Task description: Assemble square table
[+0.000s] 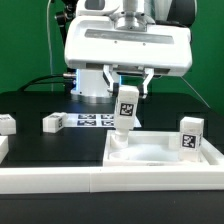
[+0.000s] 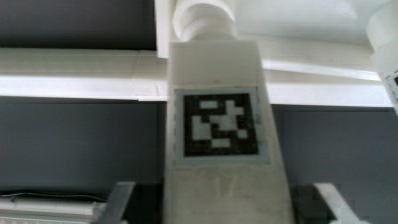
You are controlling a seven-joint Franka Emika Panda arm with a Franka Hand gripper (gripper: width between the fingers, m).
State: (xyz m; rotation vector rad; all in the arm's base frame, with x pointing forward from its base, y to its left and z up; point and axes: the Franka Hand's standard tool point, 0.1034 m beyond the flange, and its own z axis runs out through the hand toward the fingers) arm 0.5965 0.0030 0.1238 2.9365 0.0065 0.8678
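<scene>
Black work surface (image 1: 40,150), green backdrop. Gripper (image 1: 126,88) clamped on one upright tagged leg (image 1: 125,108), lower end at the square top (image 1: 165,158). Second leg (image 1: 191,135) stands on the top; two legs (image 1: 52,122) (image 1: 6,123) lie apart on the surface.

Exterior view low and frontal across the table; wrist view close along the shared tagged leg (image 1: 126,108).

One tabletop (image 1: 165,158), four legs (image 1: 125,108), one marker board (image 1: 95,121)
</scene>
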